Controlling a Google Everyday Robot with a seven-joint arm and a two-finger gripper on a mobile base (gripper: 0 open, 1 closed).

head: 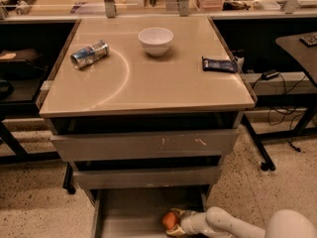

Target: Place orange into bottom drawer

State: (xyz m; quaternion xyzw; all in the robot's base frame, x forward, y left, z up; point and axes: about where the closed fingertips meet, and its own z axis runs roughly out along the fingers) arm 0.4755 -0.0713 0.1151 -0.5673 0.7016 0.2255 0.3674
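The orange is low in the open bottom drawer, near its right side, right above or on the flat floor. My gripper reaches in from the lower right on a white arm and is opening around the orange. The drawer is pulled out below the two upper drawers with scuffed grey fronts.
On the cabinet top lie a white bowl, a tipped can and a dark snack packet. Black desks stand to both sides, with cables and a table leg on the right. The floor is speckled.
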